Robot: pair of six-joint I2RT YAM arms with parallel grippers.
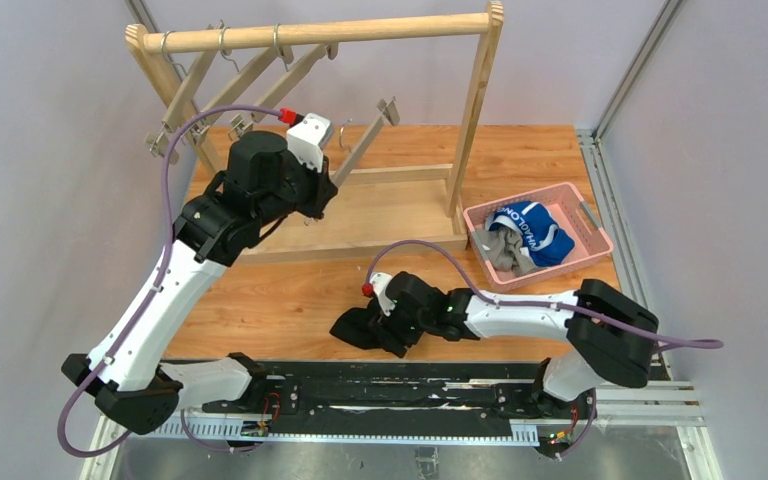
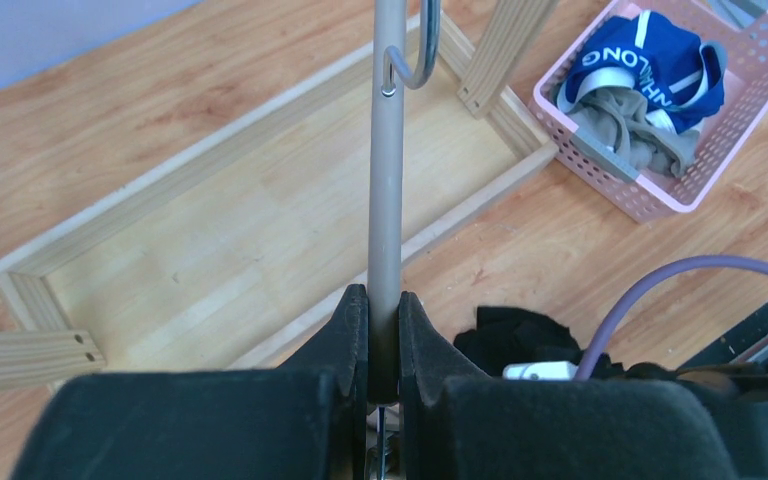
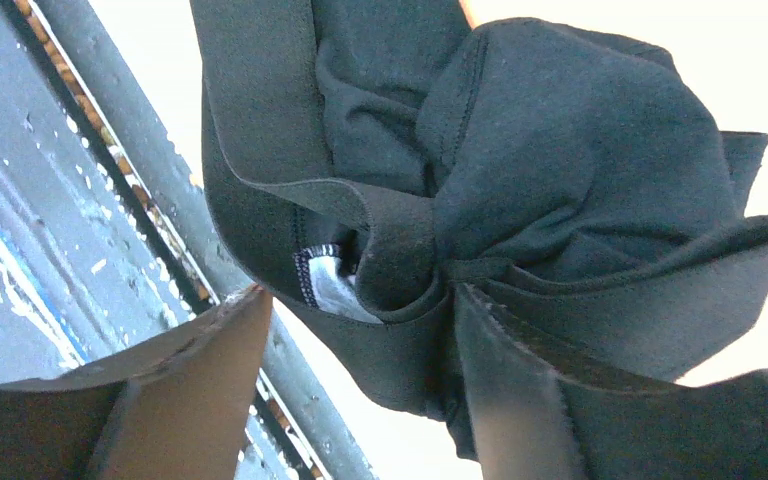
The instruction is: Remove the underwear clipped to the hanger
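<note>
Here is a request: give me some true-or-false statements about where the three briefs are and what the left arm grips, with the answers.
1. The blue brief lies in the pink basket. True.
2. The jaws of the left gripper are closed on a hanger bar. True.
3. The black brief hangs clipped to a hanger. False: it is bunched at the right gripper.
4. The grey-beige brief lies on the bare wood. False: it is in the basket, beside the blue one.
</note>
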